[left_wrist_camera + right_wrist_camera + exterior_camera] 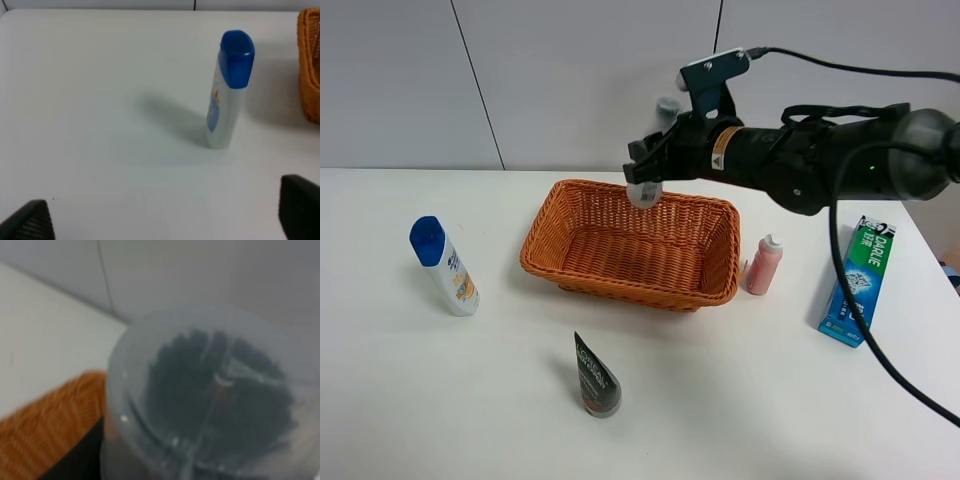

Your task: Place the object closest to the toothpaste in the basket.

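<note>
The green toothpaste box [859,281] lies at the table's right edge. A pink bottle [764,265] stands between it and the orange wicker basket [545,232]. My right gripper [646,178] is shut on a translucent round container [645,192] and holds it in the air over the basket's back rim. In the right wrist view the container [200,400] fills the frame, blurred, with something dark inside, and the basket rim [45,430] lies to the left of it. My left gripper [165,220] is open and empty, low over bare table; it is out of the high view.
A white bottle with a blue cap [444,266] stands at the left, also in the left wrist view [227,92], upright. A black tube [595,376] stands on its cap in front of the basket. A black cable [850,300] hangs across the toothpaste box.
</note>
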